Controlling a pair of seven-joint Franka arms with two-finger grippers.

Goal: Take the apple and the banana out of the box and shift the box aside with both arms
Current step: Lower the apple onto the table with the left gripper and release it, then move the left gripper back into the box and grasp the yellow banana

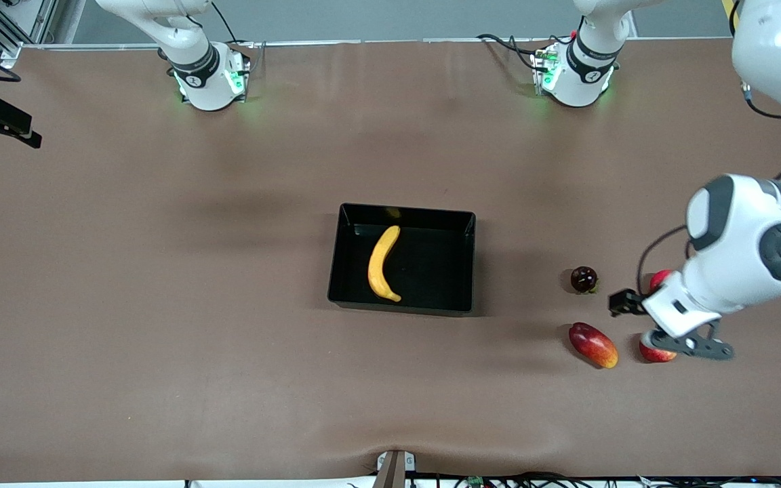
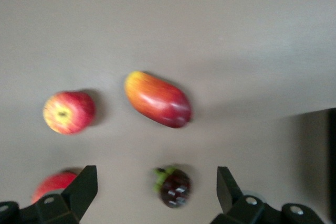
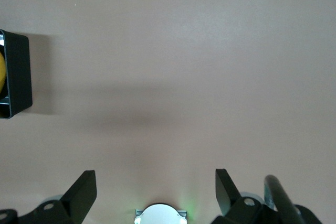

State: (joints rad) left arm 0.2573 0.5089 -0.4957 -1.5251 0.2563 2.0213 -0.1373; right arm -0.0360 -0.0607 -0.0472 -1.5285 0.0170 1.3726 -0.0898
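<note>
While the banana [image 1: 383, 264] lies inside the box [image 1: 467, 263] at the middle of the desk [image 1: 160, 325], the other fruit sits loose toward the left arm's end. Within the box the banana lies lengthwise from the wall nearest the bases to the wall nearest the front camera, on the half toward the right arm's end. The left gripper [image 2: 157, 195] hangs well above the fruit cluster with its jaws spread wide and nothing between them. In the left wrist view the dark fruit [image 2: 172, 186] shows in the gap between the jaws, though it rests on the desk and seems untouched. One apple [image 2: 68, 112] with a yellow patch and stem dimple sits beside the mango [image 2: 157, 99], apart from it; in the front view this apple [image 1: 655, 353] is partly covered by the gripper. A second red fruit [image 1: 659, 278], probably another apple, peeks out by the left wrist, farther from the front camera than the first. The mango [image 1: 593, 344] lies nearer the front camera than the dark fruit [image 1: 584, 278]. The right gripper [image 3: 156, 192] waits over bare desk near its own base, jaws spread and empty, with a box corner [image 3: 16, 74] at the edge of its view.
</note>
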